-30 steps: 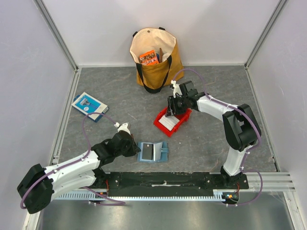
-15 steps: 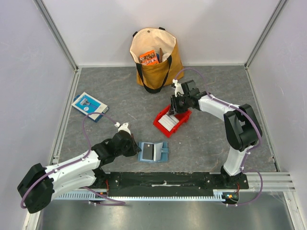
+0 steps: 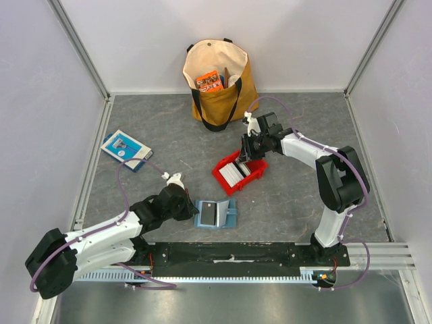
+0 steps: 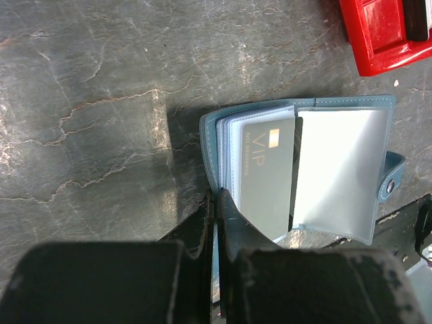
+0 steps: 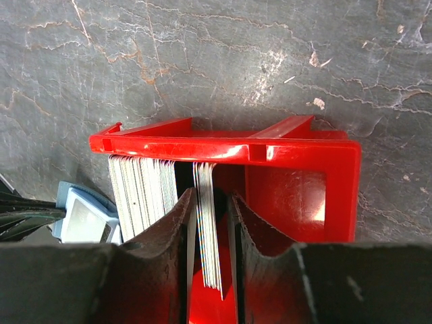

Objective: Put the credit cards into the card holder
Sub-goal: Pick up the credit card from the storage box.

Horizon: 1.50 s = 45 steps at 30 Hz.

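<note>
Your right arm stretches out with its wrist bent down, and the right gripper (image 5: 210, 197) is dipped into the red bin (image 5: 223, 148). Its fingers straddle a thin bunch of cards (image 5: 206, 223) standing on edge. A dark gap shows on one side, so you cannot tell whether they are clamped. Your left arm lies low, the left gripper (image 4: 216, 199) closed tight at the edge of the wallet (image 4: 341, 169). The wallet lies open, left of the bin and nearer the arm bases, with a grey card (image 4: 266, 175) marked VIP in a clear sleeve. The fingers hide its near corner, and whether they pinch the cover is hard to make out.
</note>
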Each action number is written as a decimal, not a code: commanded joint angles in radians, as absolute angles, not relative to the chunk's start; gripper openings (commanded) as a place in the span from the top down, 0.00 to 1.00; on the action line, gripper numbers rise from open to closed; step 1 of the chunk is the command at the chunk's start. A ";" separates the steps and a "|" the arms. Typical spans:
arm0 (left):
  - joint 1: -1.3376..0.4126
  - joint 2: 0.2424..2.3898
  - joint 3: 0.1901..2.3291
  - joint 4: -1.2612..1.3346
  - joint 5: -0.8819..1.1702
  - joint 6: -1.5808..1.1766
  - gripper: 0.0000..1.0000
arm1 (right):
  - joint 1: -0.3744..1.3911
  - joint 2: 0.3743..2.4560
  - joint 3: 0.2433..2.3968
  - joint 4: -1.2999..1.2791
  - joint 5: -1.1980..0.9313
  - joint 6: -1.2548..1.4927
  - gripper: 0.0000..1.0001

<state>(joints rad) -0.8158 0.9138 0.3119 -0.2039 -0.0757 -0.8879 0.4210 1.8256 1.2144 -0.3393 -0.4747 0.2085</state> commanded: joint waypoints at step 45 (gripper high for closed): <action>-0.816 0.936 0.324 -0.161 -0.067 -0.850 0.98 | 0.454 1.844 1.266 -0.403 -0.500 0.193 0.41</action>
<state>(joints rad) -0.8158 0.9279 0.3119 -0.1982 -0.0742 -0.8879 0.4538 1.8503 1.2163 -0.3851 -0.4931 0.2123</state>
